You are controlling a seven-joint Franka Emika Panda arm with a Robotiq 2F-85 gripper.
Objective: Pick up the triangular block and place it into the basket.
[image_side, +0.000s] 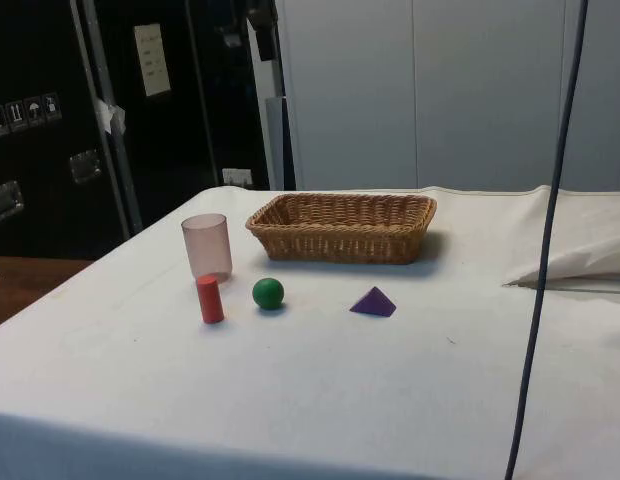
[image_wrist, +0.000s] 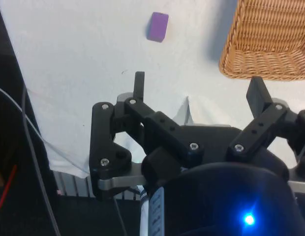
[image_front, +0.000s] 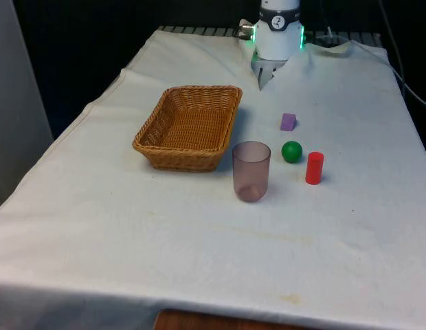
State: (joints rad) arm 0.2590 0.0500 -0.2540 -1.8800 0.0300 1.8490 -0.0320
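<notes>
The triangular block (image_front: 288, 122) is a small purple piece lying on the white cloth, to the front view's right of the basket (image_front: 178, 157); the side view shows the block (image_side: 373, 302) in front of the basket (image_side: 340, 240). The basket is woven wicker, rectangular and empty. My gripper (image_front: 264, 75) hangs above the table, nearer the front camera than the block and well above the cloth. In the wrist view the gripper (image_wrist: 198, 91) is open with nothing between its fingers (image_wrist: 138, 86). The block (image_wrist: 157, 26) appears above the fingers in that view and the basket's corner (image_wrist: 270, 64) is off to one side.
A translucent pink cup (image_front: 251, 170) stands in front of the basket. A green ball (image_front: 291, 151) and a red cylinder (image_front: 314, 168) sit near the block on its near side. A dark cable (image_side: 540, 260) hangs across the side view.
</notes>
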